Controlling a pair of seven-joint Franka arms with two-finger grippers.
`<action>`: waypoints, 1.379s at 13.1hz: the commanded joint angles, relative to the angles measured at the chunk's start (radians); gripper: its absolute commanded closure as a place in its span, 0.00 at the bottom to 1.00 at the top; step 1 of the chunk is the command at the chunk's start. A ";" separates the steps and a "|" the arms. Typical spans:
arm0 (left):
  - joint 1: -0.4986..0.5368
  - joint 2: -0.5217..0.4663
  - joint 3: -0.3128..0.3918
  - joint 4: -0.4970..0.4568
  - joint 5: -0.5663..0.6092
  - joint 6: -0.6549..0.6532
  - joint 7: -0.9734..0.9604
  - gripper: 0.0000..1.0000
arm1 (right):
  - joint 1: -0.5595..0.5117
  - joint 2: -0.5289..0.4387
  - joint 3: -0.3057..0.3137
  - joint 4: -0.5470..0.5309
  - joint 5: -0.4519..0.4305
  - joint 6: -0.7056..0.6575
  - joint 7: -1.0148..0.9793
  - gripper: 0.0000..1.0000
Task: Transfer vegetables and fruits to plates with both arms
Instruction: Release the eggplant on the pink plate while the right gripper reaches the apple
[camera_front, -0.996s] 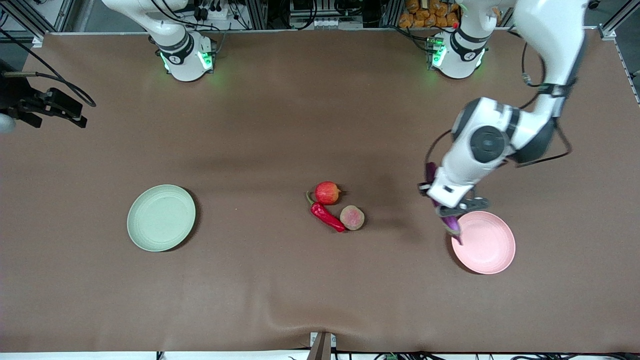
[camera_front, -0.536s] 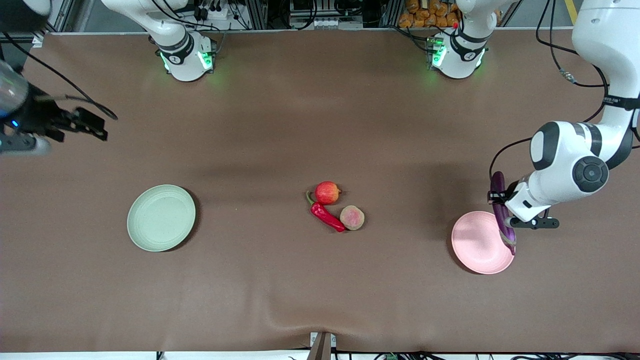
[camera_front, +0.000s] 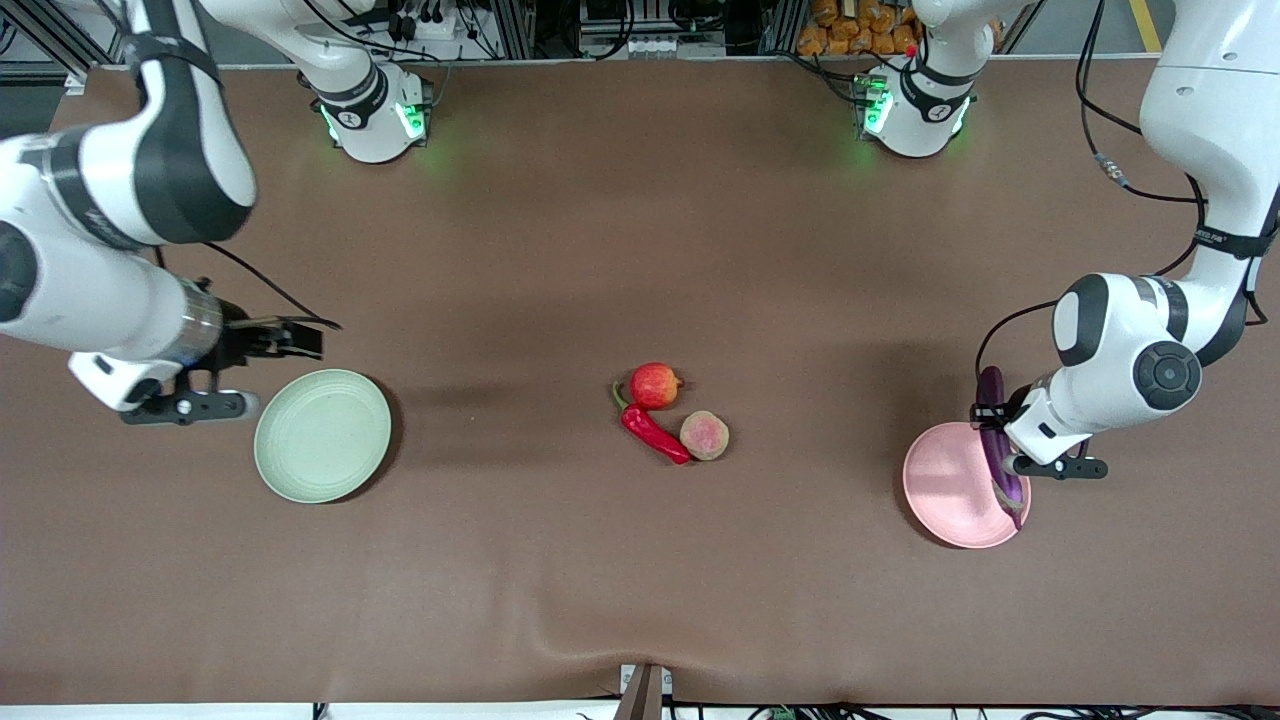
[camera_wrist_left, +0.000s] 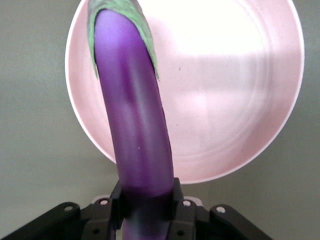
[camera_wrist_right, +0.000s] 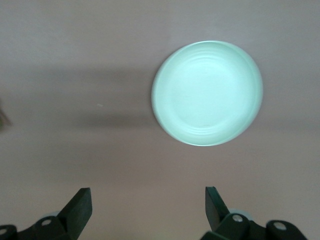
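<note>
Eggplant (camera_front: 998, 440) clamped in left gripper (camera_front: 992, 418) has swung over pink plate (camera_front: 945, 490); you can release. Right gripper (camera_front: 300, 340), wide open, arrived beside green plate (camera_front: 322, 435).

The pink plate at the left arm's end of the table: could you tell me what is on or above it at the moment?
Nothing lies on the pink plate. The left gripper holds the eggplant above its rim. The strip of plate directly beneath the eggplant is hidden.
</note>
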 joint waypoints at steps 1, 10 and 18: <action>0.006 0.030 -0.009 0.034 0.023 -0.004 -0.002 0.51 | 0.053 0.089 -0.005 0.026 0.121 0.075 0.184 0.00; 0.009 -0.046 -0.068 0.031 0.006 -0.079 -0.017 0.00 | 0.383 0.358 -0.005 0.037 0.242 0.530 0.901 0.00; 0.002 -0.104 -0.154 0.152 -0.120 -0.291 -0.063 0.00 | 0.523 0.470 -0.005 0.064 0.301 0.755 1.118 0.00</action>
